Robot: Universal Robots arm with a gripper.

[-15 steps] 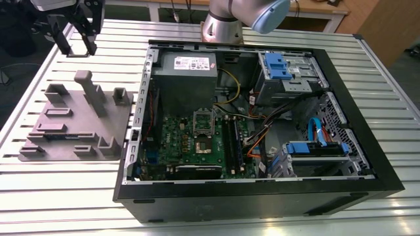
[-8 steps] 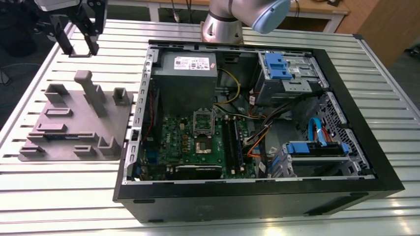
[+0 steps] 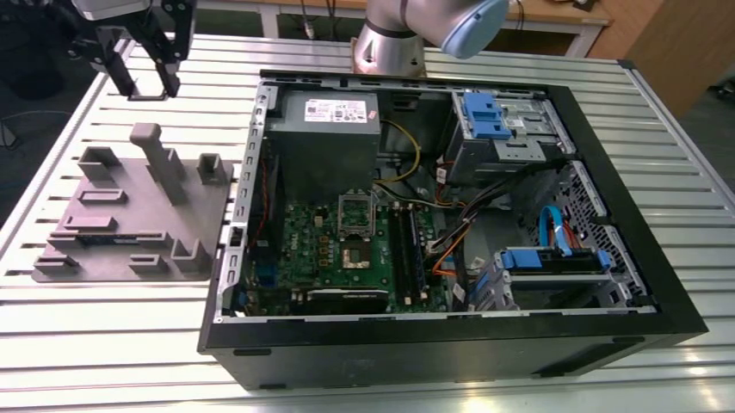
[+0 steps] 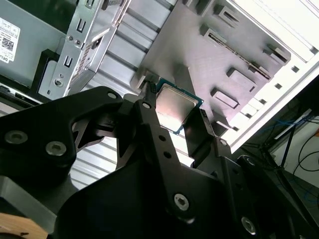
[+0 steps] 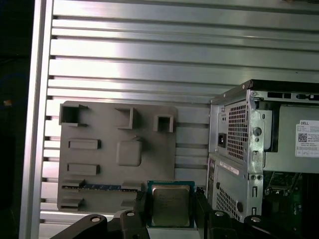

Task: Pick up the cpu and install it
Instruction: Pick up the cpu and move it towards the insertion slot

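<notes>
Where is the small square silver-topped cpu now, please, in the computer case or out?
Out: the black gripper grips the cpu, raised near the grey plastic tray, outside the black computer case.

Slatted metal table (image 3: 103,344) carries grey holder plate (image 3: 124,219), open computer case (image 3: 460,348).

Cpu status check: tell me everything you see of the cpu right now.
The cpu is a small flat square chip with a dull silver-grey metal top and a thin green board edge around it. The gripper holds it clamped, a black finger on each of two opposite sides. It is off the table, near the grey tray and beside the open computer case.
</notes>
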